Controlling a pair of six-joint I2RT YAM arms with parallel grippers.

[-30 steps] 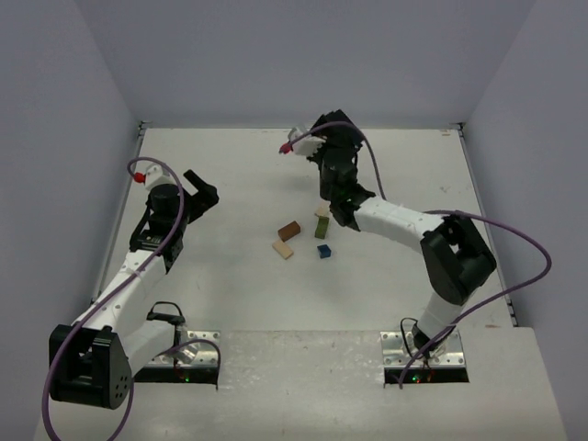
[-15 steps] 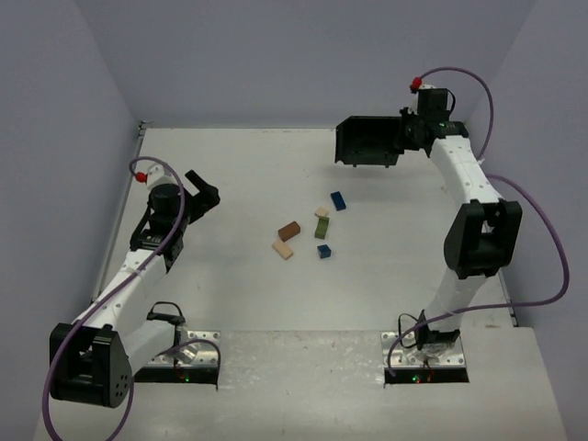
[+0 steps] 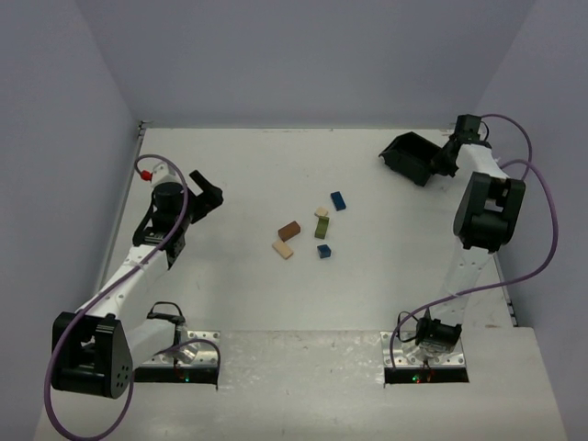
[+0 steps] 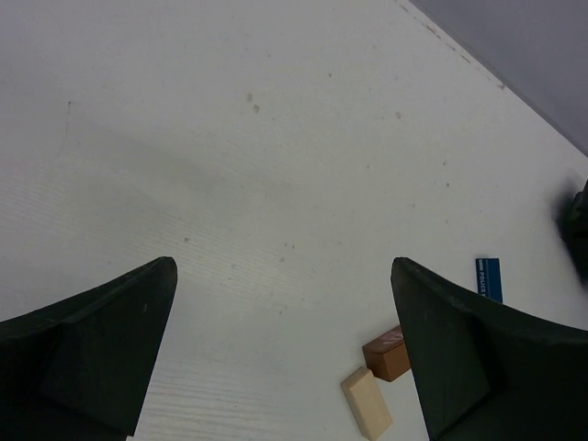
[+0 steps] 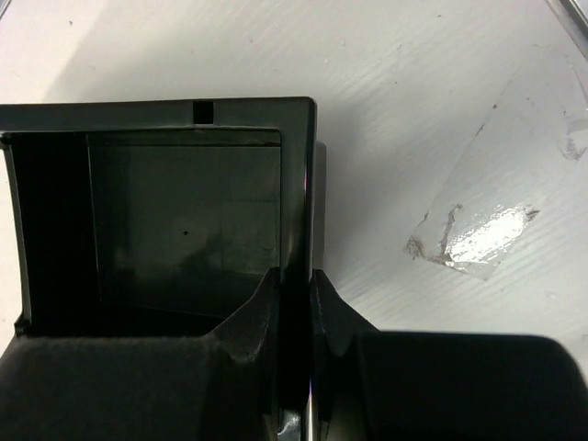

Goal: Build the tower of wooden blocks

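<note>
The wood blocks lie loose on the white table [image 3: 239,175] near its middle: reddish brown [image 3: 290,230], pale tan [image 3: 283,249], a small tan one [image 3: 322,212] against an olive green one [image 3: 322,227], and two dark blue ones [image 3: 324,251] [image 3: 339,200]. My left gripper [image 3: 207,191] is open and empty, to their left. Its wrist view [image 4: 283,266] shows the brown block [image 4: 386,356], the tan block [image 4: 367,404] and a blue block [image 4: 489,277] ahead on the right. My right gripper [image 3: 439,158] is shut on the wall of the black bin [image 3: 411,156] at the far right. In its wrist view [image 5: 296,285] the bin [image 5: 184,220] looks empty.
Grey walls close the table on the left, back and right. A shiny patch of clear tape [image 5: 478,234] lies on the table beside the bin. The arm bases stand at the near edge.
My right arm has swung the black bin from above the blocks to the far right corner. A dark blue block now shows where the arm hid it. My left arm has barely moved.
</note>
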